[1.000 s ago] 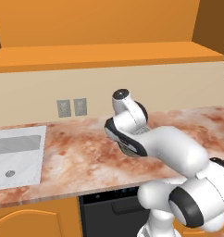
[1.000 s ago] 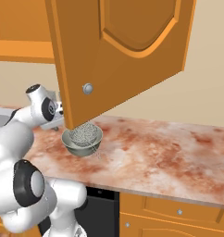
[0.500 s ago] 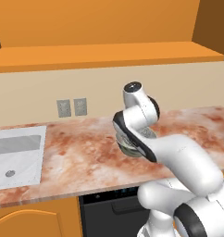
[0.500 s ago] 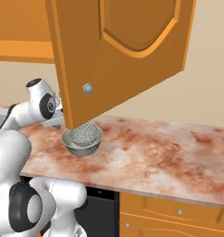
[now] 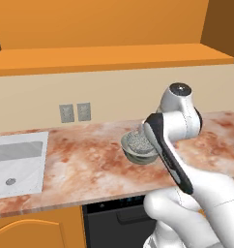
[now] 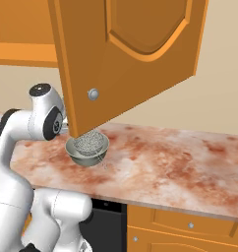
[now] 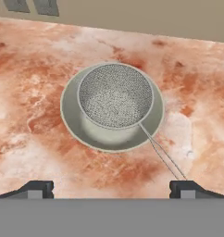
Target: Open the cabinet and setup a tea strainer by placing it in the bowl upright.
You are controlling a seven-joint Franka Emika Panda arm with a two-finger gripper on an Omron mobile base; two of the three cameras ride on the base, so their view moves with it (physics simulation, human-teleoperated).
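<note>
The tea strainer [image 7: 115, 95] sits mouth-up in the bowl [image 7: 73, 121], seemingly upright. Fingers [image 7: 38, 189] wide, holding nothing; lift straight away, clear of the thin handle.

White sink [image 5: 17, 162], two wall outlets [image 5: 74, 112], marble counter [image 5: 90, 164].

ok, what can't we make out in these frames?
- Left base view: white arm hides the right side of the pale grey-green bowl and grey mesh tea strainer.
- Right base view: open orange cabinet door cuts off the bowl's far rim.
- Hand view: thin strainer handle's end blurs.
</note>
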